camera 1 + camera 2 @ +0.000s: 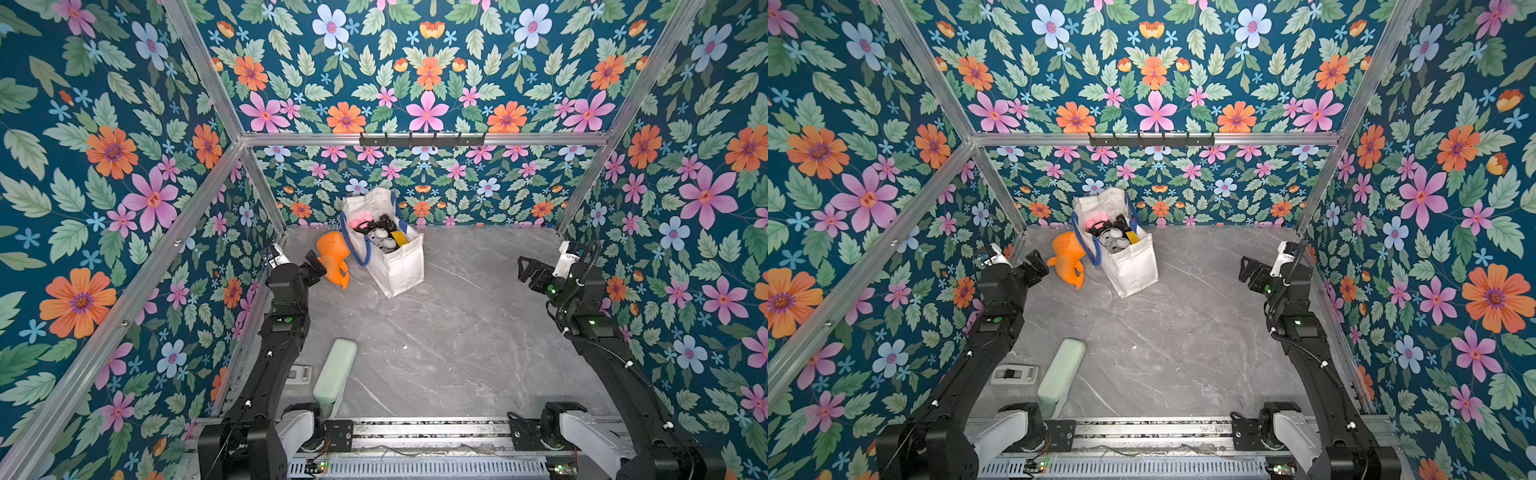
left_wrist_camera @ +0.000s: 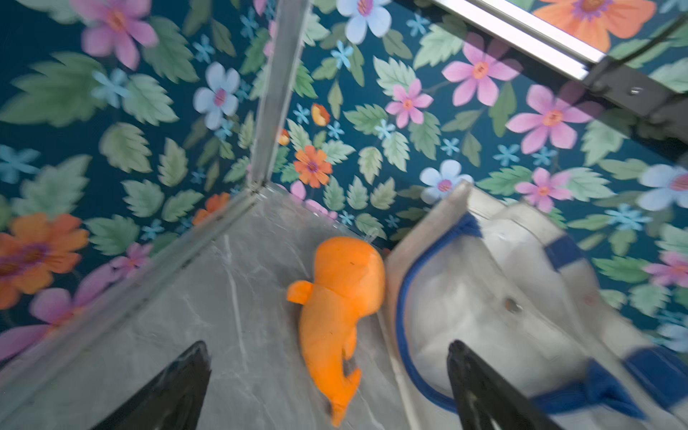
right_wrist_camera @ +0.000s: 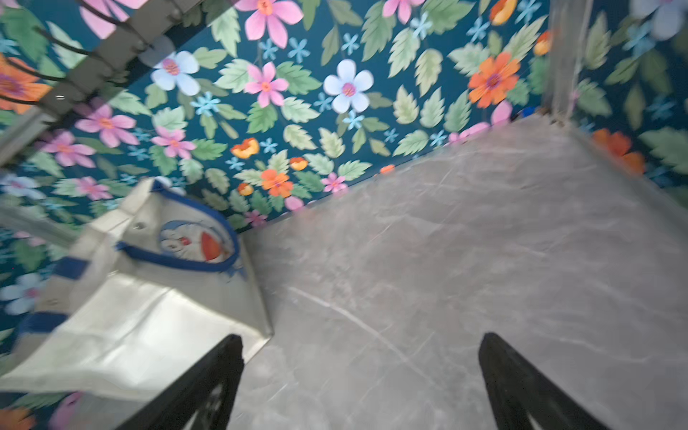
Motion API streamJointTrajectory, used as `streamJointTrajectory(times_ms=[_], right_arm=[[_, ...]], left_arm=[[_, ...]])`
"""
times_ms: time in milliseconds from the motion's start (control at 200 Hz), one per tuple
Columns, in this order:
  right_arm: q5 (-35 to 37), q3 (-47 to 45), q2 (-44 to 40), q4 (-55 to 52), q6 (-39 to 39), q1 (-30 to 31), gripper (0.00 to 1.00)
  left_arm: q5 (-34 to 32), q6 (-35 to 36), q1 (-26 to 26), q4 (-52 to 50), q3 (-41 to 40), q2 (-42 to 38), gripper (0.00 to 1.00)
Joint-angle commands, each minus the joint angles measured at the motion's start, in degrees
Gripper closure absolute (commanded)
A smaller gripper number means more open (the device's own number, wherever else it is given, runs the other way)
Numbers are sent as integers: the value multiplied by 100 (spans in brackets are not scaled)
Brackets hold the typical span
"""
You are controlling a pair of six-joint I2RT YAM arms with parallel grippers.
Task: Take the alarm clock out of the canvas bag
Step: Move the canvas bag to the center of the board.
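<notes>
the canvas bag [image 1: 401, 270] stands open at the far side of the table [image 1: 478, 332], just beside the orange plush toy [image 1: 332, 255]. the alarm clock [image 1: 386, 243] is, i think, the pale round thing inside it, near a pink item [image 1: 358, 222]; it is too small to be sure. expect it to be rigid, light and smooth: take the body from above, as the soft wall may fold. the left gripper [image 1: 316, 264] and right gripper [image 1: 528, 272] are spread wide and empty. both wrist views are blurred and hide the bag's inside.

both top views looked down from high at the near edge toward the back wall [image 1: 424, 174], sharing the whole table [image 1: 457, 340]. each wrist camera sat low and close; both caught the canvas bag [image 2: 484, 283].
</notes>
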Motion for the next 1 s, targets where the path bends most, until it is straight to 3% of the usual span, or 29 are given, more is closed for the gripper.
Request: streamJointTrajectory(times_ms=[0, 160, 385, 610, 860, 995], right_arm=[[-1144, -34, -124, -201, 988, 33, 1], [-1143, -258, -253, 363, 1219, 239, 1], [-822, -528, -168, 529, 909, 704, 1], [-867, -612, -51, 547, 841, 744, 2], [-817, -639, -68, 439, 785, 757, 3], [-839, -639, -60, 438, 771, 767, 3]], left_arm=[[1140, -701, 8, -625, 400, 160, 1], [2190, -1322, -167, -916, 1426, 1108, 13], [1456, -890, -1055, -2462, 3501, 2535, 14], [869, -912, -1382, -3228, 4671, 3556, 20], [666, -826, -1486, -3654, 5256, 4294, 43], [819, -750, -1521, -3733, 5357, 4402, 68]])
